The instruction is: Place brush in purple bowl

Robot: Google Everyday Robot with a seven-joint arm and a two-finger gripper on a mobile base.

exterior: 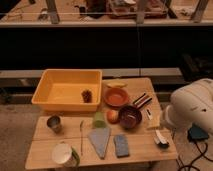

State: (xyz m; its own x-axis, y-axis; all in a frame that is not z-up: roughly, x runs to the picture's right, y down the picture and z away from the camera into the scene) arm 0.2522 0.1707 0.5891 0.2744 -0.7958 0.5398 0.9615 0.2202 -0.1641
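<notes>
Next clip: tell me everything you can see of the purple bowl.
The purple bowl is round, dark maroon-purple outside and reddish-brown inside. It stands upright on the right half of the wooden table and looks empty. The orange bowl sits just behind it to the left, a small round orange object is against its left side, and a striped flat object lies behind it. The gripper, near the table's right edge, is apart from it.

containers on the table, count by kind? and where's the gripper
Bowls: 2 (orange bowl, purple bowl)
Cups: 3 (metal cup, white cup, green cup)
Bins: 1 (yellow bin)
Total: 6
The gripper hangs well above the table edge, near the purple bowl.
</notes>
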